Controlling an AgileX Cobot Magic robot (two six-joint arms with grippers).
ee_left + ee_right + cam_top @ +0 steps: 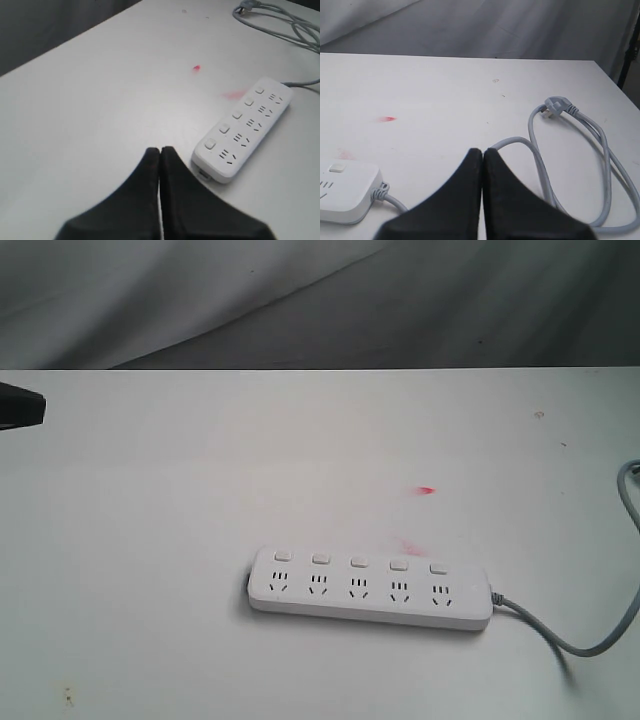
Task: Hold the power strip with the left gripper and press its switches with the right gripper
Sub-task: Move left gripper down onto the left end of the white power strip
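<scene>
Power strip (370,590) lies flat on the surface (150,540), switches (358,562) face up, reachable from above, nothing touching it. Left hand (159,155) clenched, empty, short of the strip's free end, probably staged to pin it. Right hand (482,152) clenched, empty, past the strip's cord (540,160) end. Exterior view: right hand absent, left hand cropped; switch states unreadable

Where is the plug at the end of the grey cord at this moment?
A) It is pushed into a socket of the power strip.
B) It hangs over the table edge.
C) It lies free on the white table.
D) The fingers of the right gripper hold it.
C: in the right wrist view the plug lies on the table, at the end of the grey cord that loops away from the power strip; nothing holds it.
</scene>
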